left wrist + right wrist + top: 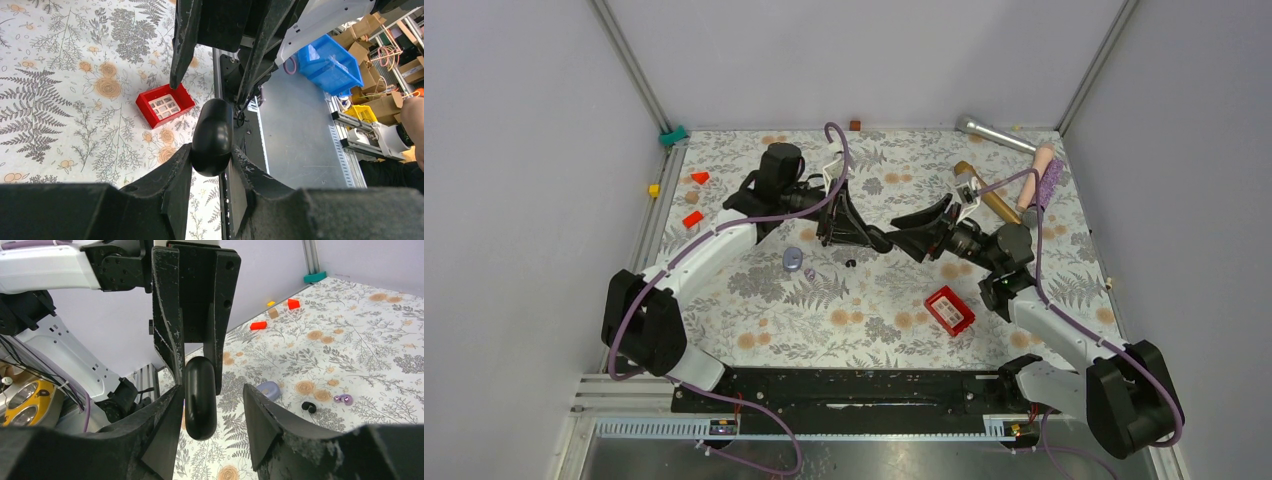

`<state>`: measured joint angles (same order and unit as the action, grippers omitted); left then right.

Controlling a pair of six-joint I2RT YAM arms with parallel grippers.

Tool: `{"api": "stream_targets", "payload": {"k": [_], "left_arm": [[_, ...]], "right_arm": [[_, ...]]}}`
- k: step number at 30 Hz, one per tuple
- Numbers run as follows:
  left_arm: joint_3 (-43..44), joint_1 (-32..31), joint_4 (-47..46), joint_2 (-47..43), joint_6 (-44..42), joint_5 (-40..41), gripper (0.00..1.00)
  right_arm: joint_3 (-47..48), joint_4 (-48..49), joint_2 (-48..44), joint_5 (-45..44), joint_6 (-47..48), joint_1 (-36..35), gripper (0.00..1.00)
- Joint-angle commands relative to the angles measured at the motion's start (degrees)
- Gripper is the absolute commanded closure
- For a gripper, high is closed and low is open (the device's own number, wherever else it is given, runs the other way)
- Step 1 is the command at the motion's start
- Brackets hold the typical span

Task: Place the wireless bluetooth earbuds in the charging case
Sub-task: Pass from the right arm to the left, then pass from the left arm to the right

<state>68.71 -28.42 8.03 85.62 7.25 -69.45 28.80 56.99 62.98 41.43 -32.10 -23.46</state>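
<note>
My left gripper is shut on a glossy black oval charging case and holds it above the table. My right gripper is open, with its fingers either side of the same case. The case lies close to its left finger and there is a gap to its right finger. The two grippers meet at mid-table, left and right. On the table lie a closed pale purple case, a black earbud and purple earbuds. These also show in the right wrist view: the purple case, the black bud and the purple buds.
A red bin stands at the near right. Small red blocks lie at the left. A silver cylinder, a wooden-handled tool and a pink tool lie at the back right. Walls close in three sides.
</note>
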Motion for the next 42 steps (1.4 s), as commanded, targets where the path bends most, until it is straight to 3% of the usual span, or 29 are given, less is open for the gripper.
{"api": "stream_targets", "payload": {"k": [1,6,12,28,30,35,36,38,42], "left_arm": [[3.49,-0.14,3.71,-0.10,-5.84,-1.69,1.00],[3.74,-0.22,4.83,0.17,-6.86,-1.75,1.00],[4.61,-0.86,7.91,0.61,-9.89,-1.18,1.00],[4.77,-1.81,9.50,0.30,-11.88,0.19,1.00],[4.64,-1.90,9.46,0.18,-11.89,0.19,1.00],[4.48,-1.90,9.50,0.25,-12.12,0.54,1.00],[4.48,-1.90,9.49,0.33,-12.09,0.72,0.94],[4.59,-1.90,9.54,0.61,-11.93,0.89,0.72],[4.68,-1.90,9.66,1.09,-11.73,1.26,0.44]], "right_arm": [[2.95,-0.06,-0.12,4.55,2.23,0.43,0.46],[4.26,2.49,2.05,15.06,0.38,0.35,0.50],[5.33,-2.51,2.38,17.65,3.76,0.16,0.57],[8.39,-16.20,4.25,20.85,13.18,-1.97,0.58],[8.38,-16.57,4.02,20.72,13.65,-2.03,0.62],[8.20,-16.47,3.24,19.76,13.93,-2.02,0.85],[8.14,-16.41,3.10,19.48,14.05,-2.02,0.89],[7.86,-15.63,2.55,19.35,13.67,-2.03,0.93],[6.90,-10.88,1.63,17.58,9.78,-2.04,0.95]]}}
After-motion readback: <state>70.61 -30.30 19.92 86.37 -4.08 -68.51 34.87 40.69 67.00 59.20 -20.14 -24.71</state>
